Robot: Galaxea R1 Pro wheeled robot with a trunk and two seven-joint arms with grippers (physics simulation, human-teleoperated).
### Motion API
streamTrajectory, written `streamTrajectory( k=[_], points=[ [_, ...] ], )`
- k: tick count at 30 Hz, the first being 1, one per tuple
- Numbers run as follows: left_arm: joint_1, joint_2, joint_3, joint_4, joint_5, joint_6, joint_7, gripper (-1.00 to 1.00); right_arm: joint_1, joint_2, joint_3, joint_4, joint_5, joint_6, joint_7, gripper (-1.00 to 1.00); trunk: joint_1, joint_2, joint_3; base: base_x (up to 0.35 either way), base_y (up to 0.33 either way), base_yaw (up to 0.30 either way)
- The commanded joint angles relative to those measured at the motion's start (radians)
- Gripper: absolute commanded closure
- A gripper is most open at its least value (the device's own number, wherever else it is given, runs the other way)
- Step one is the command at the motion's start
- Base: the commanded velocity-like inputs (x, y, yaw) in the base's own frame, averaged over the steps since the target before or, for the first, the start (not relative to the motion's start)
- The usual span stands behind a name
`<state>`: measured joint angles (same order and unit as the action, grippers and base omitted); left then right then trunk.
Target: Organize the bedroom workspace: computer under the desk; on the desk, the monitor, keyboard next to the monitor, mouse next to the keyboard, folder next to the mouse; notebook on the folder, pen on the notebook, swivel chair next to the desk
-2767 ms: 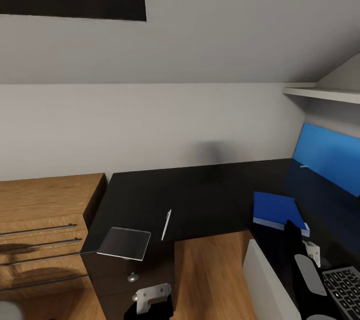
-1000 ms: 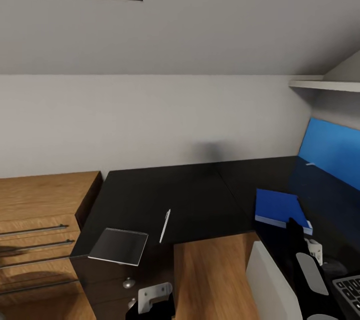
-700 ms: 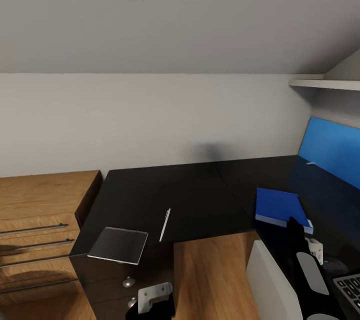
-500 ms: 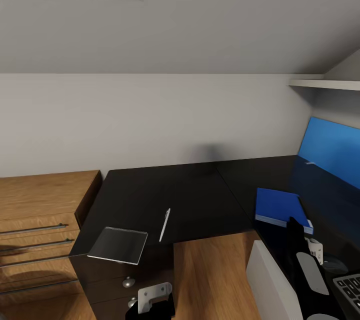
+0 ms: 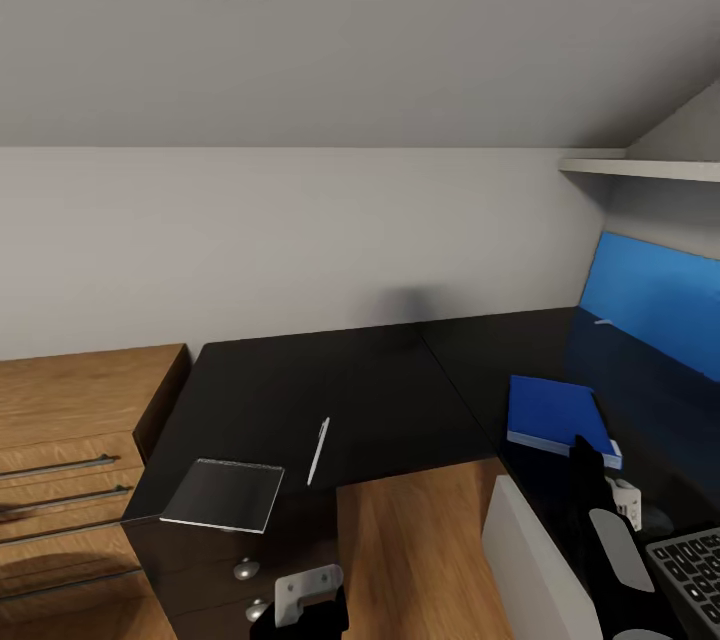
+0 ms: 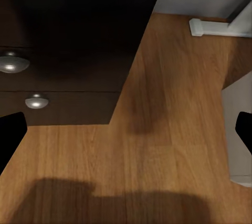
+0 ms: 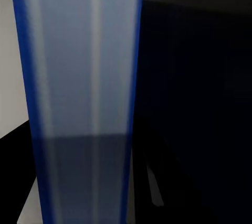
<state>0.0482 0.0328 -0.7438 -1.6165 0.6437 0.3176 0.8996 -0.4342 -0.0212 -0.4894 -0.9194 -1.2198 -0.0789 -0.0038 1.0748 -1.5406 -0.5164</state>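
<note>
While the blue folder (image 5: pixel 556 414) lies on the desk (image 5: pixel 390 390) and the left gripper (image 6: pixel 126 129) hangs open, empty, approach squarely and pinch the notebook's (image 5: pixel 222 494) overhanging corner.

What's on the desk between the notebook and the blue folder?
In the head view, the white pen lies just beside the notebook; from there to the folder the black desk top is bare.

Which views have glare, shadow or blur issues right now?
Head view: glossy desk mirrors the blue wall panel; the notebook shows a pale sheen; soft dark smudge on the wall above the desk. Left wrist view: broad shadows on the wood floor. Right wrist view: the folder is close up and smeared, the rest nearly black.
</note>
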Motion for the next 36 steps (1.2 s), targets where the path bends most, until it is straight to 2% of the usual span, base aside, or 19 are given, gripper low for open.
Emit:
streamTrajectory(
  k=[1,19,20,36],
  points=[
    [-0.001,0.001,-0.001,-0.002,0.004,0.005,0.005,-1.00,0.000,0.000,-0.001,0.001,-0.014,-0.004,-0.062,1.00,0.000,0.000,-0.001,0.000,0.000,-0.004],
    [-0.001,0.001,0.000,-0.002,0.004,0.005,0.005,-1.00,0.000,0.000,0.001,0.000,-0.013,-0.001,-0.063,1.00,0.000,0.000,-0.001,-0.044,0.000,-0.001],
    [-0.001,0.001,0.000,-0.002,0.004,0.005,0.005,-1.00,0.000,0.000,0.001,-0.001,-0.013,-0.001,-0.063,-1.00,0.000,0.000,-0.001,-0.001,0.000,0.000],
    [-0.001,0.001,0.001,-0.002,0.004,0.005,0.005,-1.00,0.000,0.001,0.003,-0.001,-0.010,-0.002,-0.061,-1.00,0.000,0.000,-0.001,0.000,0.000,0.000]
  ],
)
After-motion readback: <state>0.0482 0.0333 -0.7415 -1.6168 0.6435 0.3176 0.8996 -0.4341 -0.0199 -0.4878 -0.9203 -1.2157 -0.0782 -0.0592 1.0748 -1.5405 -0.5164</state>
